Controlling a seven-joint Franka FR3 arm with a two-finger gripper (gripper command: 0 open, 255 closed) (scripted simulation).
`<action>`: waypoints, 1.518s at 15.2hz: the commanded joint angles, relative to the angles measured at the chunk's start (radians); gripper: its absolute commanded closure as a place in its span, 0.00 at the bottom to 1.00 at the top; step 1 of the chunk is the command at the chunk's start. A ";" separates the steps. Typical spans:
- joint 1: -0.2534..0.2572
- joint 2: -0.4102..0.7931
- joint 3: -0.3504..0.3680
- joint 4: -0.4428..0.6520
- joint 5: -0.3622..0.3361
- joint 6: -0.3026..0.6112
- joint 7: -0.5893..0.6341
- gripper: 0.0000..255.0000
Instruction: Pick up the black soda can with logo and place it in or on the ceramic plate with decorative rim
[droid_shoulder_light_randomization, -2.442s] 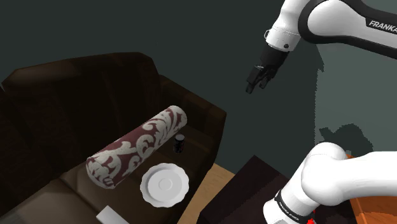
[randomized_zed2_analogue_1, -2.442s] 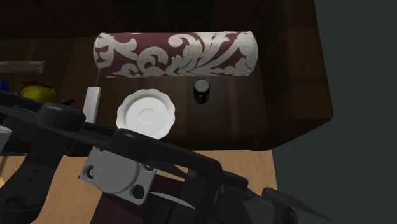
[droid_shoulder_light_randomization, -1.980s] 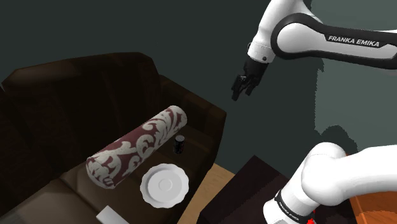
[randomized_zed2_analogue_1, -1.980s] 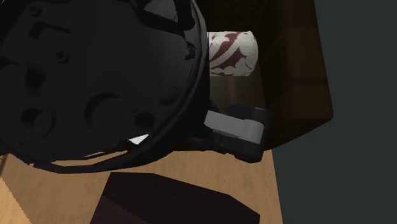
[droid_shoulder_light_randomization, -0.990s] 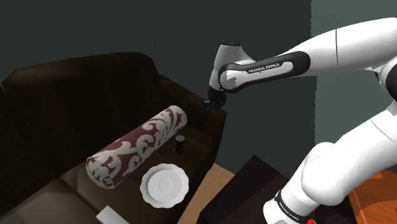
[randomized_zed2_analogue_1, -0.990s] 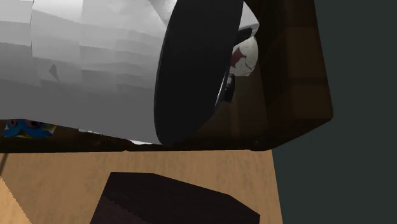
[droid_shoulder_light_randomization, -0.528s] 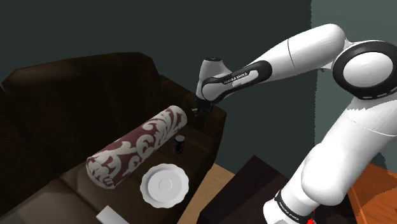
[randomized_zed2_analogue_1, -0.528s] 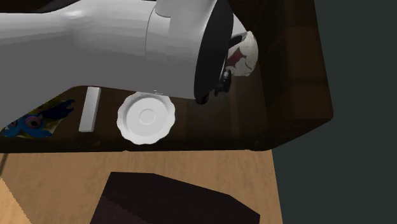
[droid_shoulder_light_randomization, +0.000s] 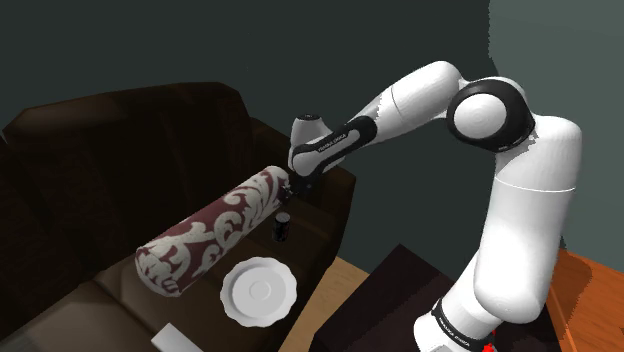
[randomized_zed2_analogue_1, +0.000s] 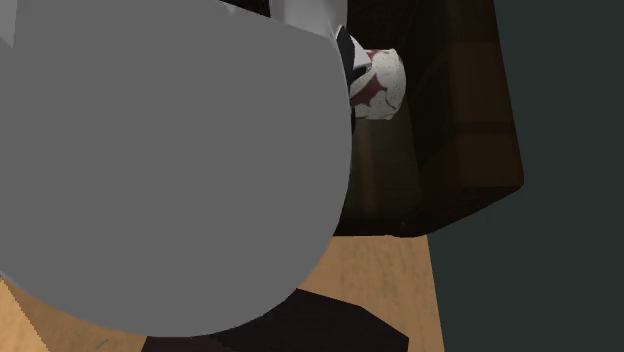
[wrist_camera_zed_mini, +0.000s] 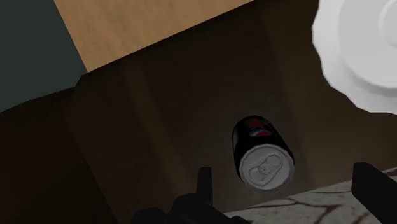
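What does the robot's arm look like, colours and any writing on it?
The arm is made of rounded white links with dark joints. A dark band near the wrist carries small white lettering. The gripper is all black, with two fingers.

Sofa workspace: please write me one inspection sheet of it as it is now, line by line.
Surface: dark brown sofa seat; the can and the plate rest on it.
Job's things: black soda can upright, close beside the bolster; white plate with scalloped rim, nothing on it, apart from the can.
Clutter: maroon-and-white patterned bolster; pale flat slab near the plate.
Grippers: gripper open, above the can, not touching it.
Cables: nothing seen.
Surroundings: dark wall; wood floor; dark stand.
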 joint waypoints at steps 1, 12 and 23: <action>0.002 0.077 -0.001 0.057 -0.003 0.013 0.000 0.00; 0.011 0.363 -0.005 0.271 -0.011 0.067 0.003 0.00; 0.011 0.391 -0.007 0.279 -0.013 0.087 0.004 1.00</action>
